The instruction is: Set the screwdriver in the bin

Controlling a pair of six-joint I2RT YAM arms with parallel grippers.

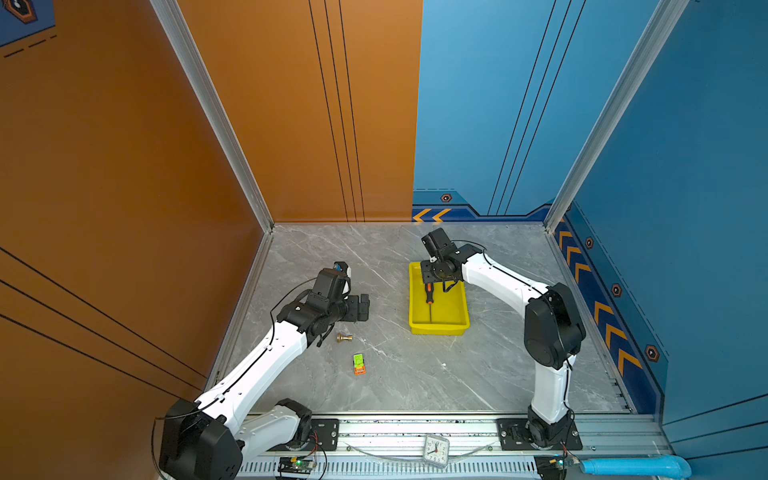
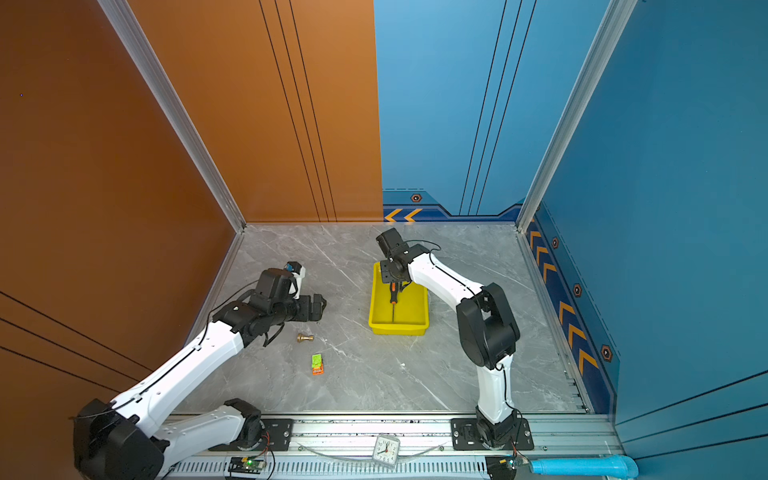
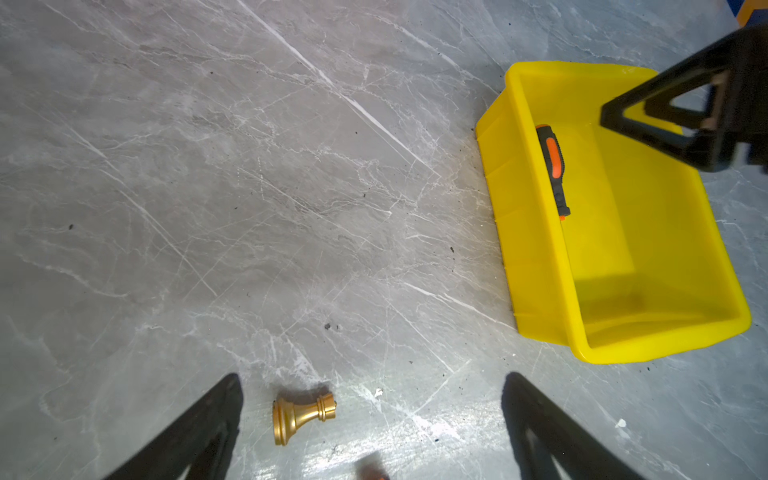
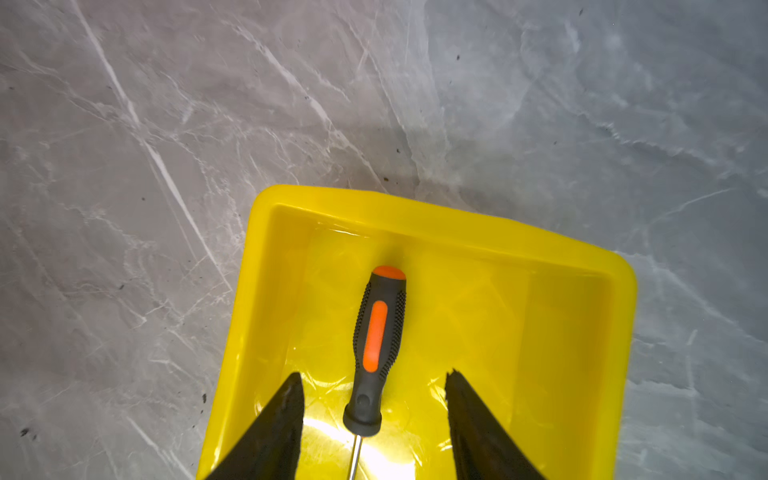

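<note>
The screwdriver (image 4: 376,340), with its black-and-orange handle, lies on the floor of the yellow bin (image 4: 415,212), the thin shaft pointing toward the bin's near end. My right gripper (image 4: 374,376) hovers over the handle, open, with both fingers clear of it. Both top views show the screwdriver (image 1: 429,294) (image 2: 392,295) under the right gripper (image 1: 436,286) (image 2: 397,286) in the far half of the bin (image 1: 438,330) (image 2: 399,330). My left gripper (image 1: 361,307) (image 3: 372,376) is open and empty over the table left of the bin (image 3: 519,249).
A small gold chess piece lies on the grey marble table near my left gripper. A green-and-orange box (image 1: 359,363) sits nearer the front. A small clock (image 1: 436,451) rests on the front rail. Walls enclose the table on three sides.
</note>
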